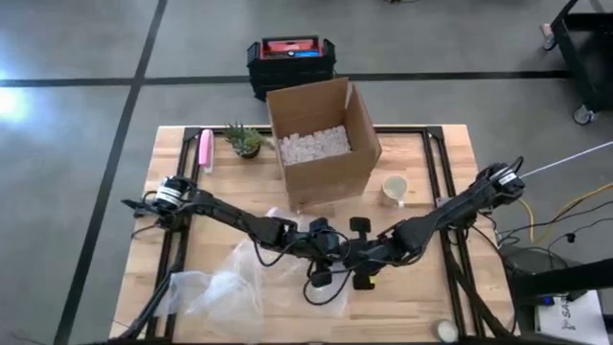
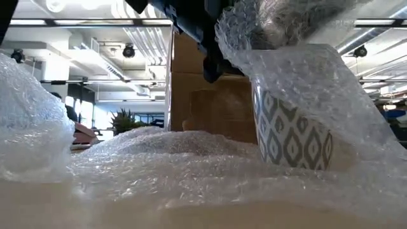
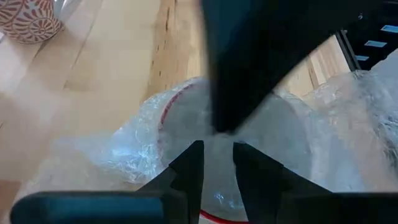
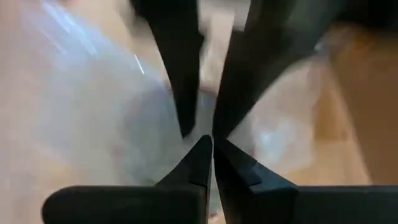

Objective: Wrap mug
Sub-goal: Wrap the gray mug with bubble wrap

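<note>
Mug [image 2: 294, 137], patterned in grey and white diamonds, stands upright on the bench near its front middle, with bubble wrap [image 2: 191, 165] spread under it and a flap of the sheet drawn up over its rim. That flap appears to be lifted so it can be folded round the cup. The left gripper [image 1: 321, 251] and the right gripper [image 1: 362, 257] meet just above the mug. In the right wrist view the fingers [image 4: 205, 155] are pressed together, seemingly pinching a fold of film. In the left wrist view the fingers [image 3: 189, 165] stand slightly apart with clear wrap between them, though a firm hold cannot be confirmed. The wooden bench [image 1: 421, 192] also carries an open cardboard box [image 1: 321, 139] of white filler, a second mug [image 1: 394, 189], a small plant [image 1: 245, 140] and a pink object [image 1: 205, 149]. Beyond is an open workshop with ceiling lights.
</note>
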You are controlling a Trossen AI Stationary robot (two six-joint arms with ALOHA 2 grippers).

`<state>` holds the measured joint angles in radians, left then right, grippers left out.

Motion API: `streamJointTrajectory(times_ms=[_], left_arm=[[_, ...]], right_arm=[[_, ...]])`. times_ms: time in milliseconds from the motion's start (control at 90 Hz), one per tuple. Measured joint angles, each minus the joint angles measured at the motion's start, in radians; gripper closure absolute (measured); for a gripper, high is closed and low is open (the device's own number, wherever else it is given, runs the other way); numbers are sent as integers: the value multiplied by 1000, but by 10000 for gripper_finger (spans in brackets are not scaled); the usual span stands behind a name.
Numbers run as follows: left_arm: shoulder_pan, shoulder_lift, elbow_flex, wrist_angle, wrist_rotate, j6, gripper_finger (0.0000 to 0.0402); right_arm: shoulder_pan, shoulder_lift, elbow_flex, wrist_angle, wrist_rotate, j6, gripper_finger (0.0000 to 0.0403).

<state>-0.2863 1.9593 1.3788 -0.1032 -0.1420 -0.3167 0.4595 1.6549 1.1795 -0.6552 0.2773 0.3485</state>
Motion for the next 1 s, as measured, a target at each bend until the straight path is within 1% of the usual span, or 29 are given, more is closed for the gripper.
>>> streamJointTrajectory(times_ms=[111,222,411,500,611,733,900,967,1000], left_arm=[[-1,-15,0,3,13,2,327],[-6,-53,-2,-32,21,-3,327],[-40,-167,-3,-114,21,-31,327],[-72,-193,-3,-133,22,-46,327],[-115,-191,-5,-123,21,-68,327],[-136,-147,-11,-83,25,-87,327],[-138,-70,-12,68,59,-106,327],[-131,-47,-12,118,48,-99,327],[-127,-45,-12,126,24,-94,327]], right_arm=[[0,50,-13,24,0,11,401],[-1,68,-7,33,-7,19,401],[0,60,0,51,-15,16,401],[-2,58,1,44,-12,0,401],[-3,58,1,50,-7,-7,401],[-4,58,1,53,4,-9,401],[-4,57,1,55,8,-9,401],[-4,57,1,57,10,-9,401],[-4,57,1,55,10,-9,400]])
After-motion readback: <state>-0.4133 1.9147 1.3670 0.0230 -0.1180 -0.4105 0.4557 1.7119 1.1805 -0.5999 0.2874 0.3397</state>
